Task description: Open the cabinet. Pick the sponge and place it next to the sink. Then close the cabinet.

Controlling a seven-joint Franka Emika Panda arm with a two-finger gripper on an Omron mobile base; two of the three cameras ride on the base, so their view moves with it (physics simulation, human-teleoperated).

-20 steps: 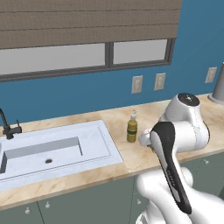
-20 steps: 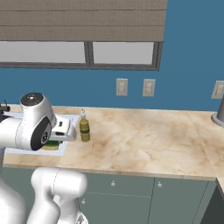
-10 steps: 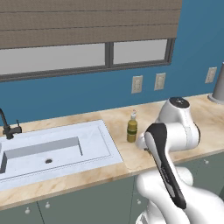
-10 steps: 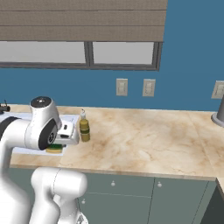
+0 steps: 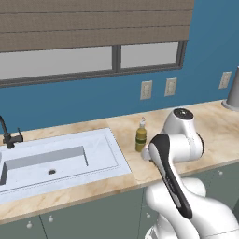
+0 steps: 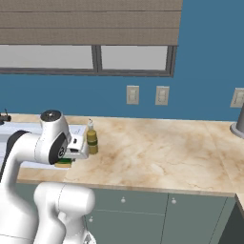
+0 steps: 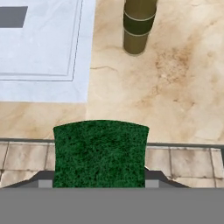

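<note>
Blue kitchen wall, a wide window under a brown blind and three pale outlet plates fill the upper half of both base views; below them runs a marbled beige table (image 6: 157, 152) with grey-green fronts beneath.

Starting at my end effector (image 6: 66, 159), at the left of the right base view under my white wrist: its jaws stand about half apart and are clamped on the sponge (image 7: 100, 151), which shows in the hand view as a dark green scrub face low in the middle of the frame, with my dark tips at its two lower corners. In the right base view a thin yellow and green edge of it peeks out below the wrist. It hangs over the front part of the table, near the edge; I cannot tell how high.

I judge this sponge light, soft and springy, not fragile and rough enough not to slip. Taking it across its short sides, as now, seems right; a hard squeeze would only fold it.

Just beyond, at the top of the hand view, stands an olive soap bottle (image 7: 139, 26), upright. At the upper left of that view lies the pale sink (image 7: 43, 48), its rim near the sponge. In the left base view its dark faucet (image 5: 7, 135) sits at the far left edge.
</note>
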